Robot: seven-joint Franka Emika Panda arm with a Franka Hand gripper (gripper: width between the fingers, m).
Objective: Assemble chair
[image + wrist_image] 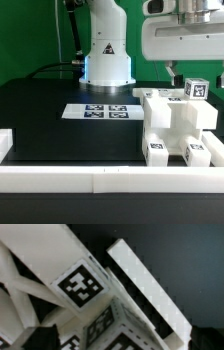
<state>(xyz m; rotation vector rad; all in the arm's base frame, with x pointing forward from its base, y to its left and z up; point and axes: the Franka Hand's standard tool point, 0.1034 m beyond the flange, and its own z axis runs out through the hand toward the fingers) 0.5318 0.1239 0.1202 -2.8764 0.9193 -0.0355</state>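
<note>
The chair (176, 124) is a blocky white assembly with square tags, standing at the exterior view's right against the front rail. A tagged upright part (196, 89) rises from its top. My gripper (192, 76) hangs just above that part, its dark fingers spread wide either side and not pressing on it. In the wrist view the chair's tagged white pieces (82, 283) fill the frame close under the gripper (120, 341), with a long white slat (142, 283) running beside them. The gripper is open and holds nothing.
The marker board (100, 111) lies flat on the black table (50, 125) in front of the robot base (106, 55). A low white border rail (90, 181) runs along the front and another (5, 143) at the left edge.
</note>
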